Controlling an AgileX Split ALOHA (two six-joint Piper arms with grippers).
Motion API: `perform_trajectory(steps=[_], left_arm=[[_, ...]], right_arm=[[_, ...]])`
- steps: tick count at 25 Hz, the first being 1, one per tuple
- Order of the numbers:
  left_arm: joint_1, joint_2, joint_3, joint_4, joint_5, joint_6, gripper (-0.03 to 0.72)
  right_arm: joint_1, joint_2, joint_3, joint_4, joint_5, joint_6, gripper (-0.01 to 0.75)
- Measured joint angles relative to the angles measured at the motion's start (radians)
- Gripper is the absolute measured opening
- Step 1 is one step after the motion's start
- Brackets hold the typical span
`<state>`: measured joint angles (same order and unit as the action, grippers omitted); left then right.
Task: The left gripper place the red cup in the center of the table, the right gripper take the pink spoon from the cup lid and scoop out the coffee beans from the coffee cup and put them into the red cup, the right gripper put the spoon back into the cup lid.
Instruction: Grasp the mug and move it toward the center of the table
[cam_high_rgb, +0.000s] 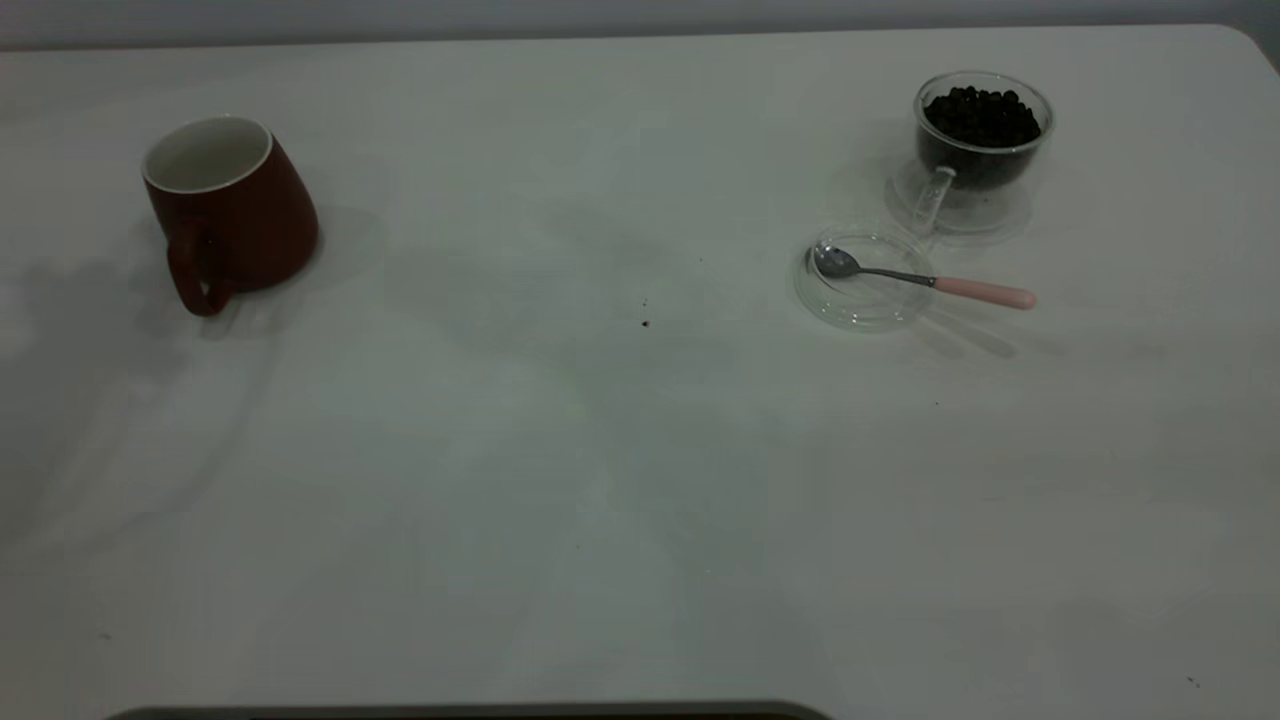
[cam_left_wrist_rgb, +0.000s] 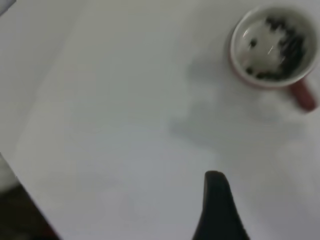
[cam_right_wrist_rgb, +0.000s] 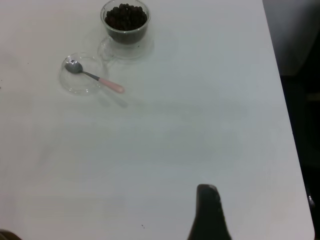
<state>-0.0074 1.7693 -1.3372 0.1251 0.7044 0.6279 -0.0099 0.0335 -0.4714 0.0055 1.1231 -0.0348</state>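
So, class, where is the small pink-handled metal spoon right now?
In the exterior view the pink-handled metal spoon lies on the table's right side, bowl resting in the clear glass lid, just in front of the bean-filled glass cup.

Red cup (cam_high_rgb: 232, 212) upright at table (cam_high_rgb: 600, 450) left, spoon (cam_high_rgb: 920, 280) bowl in lid (cam_high_rgb: 863, 278), beans (cam_high_rgb: 980, 117) filling glass cup (cam_high_rgb: 980, 140) behind

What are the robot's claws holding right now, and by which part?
Nothing is held. The red cup stands alone at the table's left, and the pink spoon lies in the cup lid beside the coffee cup. Neither claw touches anything.
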Motion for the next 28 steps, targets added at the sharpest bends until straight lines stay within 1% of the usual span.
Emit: perform_trajectory(steps=[2, 5, 7, 11, 13, 19, 23, 28], left_arm=[[0.000, 0.073, -0.025, 0.036, -0.016, 0.099, 0.569], [0.000, 0.170, -0.036, 0.120, -0.075, 0.208, 0.569], [-0.001, 0.230, -0.037, 0.203, -0.127, 0.246, 0.569], [-0.016, 0.332, -0.037, 0.366, -0.195, 0.293, 0.569], [-0.019, 0.375, -0.037, 0.418, -0.243, 0.299, 0.569], [-0.020, 0.485, -0.039, 0.452, -0.399, 0.312, 0.569], [-0.041, 0.519, -0.039, 0.457, -0.427, 0.336, 0.569], [-0.100, 0.536, -0.039, 0.462, -0.438, 0.344, 0.569]], right_arm=[[0.000, 0.000, 0.000, 0.000, 0.000, 0.000, 0.589], [0.000, 0.000, 0.000, 0.000, 0.000, 0.000, 0.589], [0.000, 0.000, 0.000, 0.000, 0.000, 0.000, 0.589], [0.000, 0.000, 0.000, 0.000, 0.000, 0.000, 0.589], [0.000, 0.000, 0.000, 0.000, 0.000, 0.000, 0.589], [0.000, 0.000, 0.000, 0.000, 0.000, -0.001, 0.589], [0.000, 0.000, 0.000, 0.000, 0.000, -0.001, 0.589], [0.000, 0.000, 0.000, 0.000, 0.000, 0.000, 0.589]])
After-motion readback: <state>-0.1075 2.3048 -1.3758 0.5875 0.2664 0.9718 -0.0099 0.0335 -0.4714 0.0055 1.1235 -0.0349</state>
